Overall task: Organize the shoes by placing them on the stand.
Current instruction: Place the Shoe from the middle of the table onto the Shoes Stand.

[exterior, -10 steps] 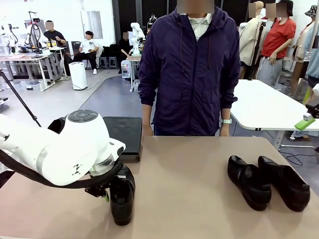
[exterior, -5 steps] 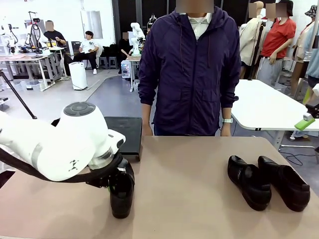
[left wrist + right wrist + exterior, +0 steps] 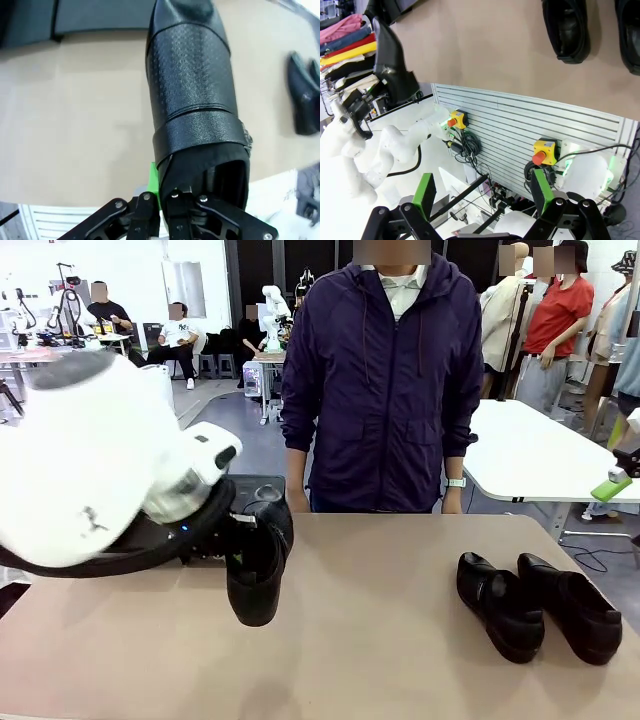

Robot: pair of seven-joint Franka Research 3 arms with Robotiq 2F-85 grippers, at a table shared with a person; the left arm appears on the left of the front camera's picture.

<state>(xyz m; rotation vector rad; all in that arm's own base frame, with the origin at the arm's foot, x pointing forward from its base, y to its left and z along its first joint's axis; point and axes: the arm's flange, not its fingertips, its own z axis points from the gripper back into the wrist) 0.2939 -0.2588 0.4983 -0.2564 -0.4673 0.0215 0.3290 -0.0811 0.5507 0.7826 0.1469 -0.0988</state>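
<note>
- Middle of the surface point(image 3: 390, 620): bare, free passage.
- Two shoes point(image 3: 498, 605) point(image 3: 568, 608) take the right side.
- Left arm point(image 3: 100, 470) and held shoe point(image 3: 255, 575) crowd the stand point(image 3: 100, 17), seemingly half hidden.
- Person point(image 3: 380, 380) at the far edge.

Open lab hall: white worktables point(image 3: 530, 455), seated people point(image 3: 180, 337) behind.

Three shoes point(image 3: 256, 575) (two lie side by side), one stand point(image 3: 100, 20), one person point(image 3: 385, 390).

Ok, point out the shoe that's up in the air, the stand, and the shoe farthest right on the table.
lifted shoe point(image 3: 255, 582), front view, on its upper.
stand point(image 3: 100, 15), left wrist view, on its flat top.
rightmost shoe point(image 3: 573, 610), front view, on its upper.
</note>
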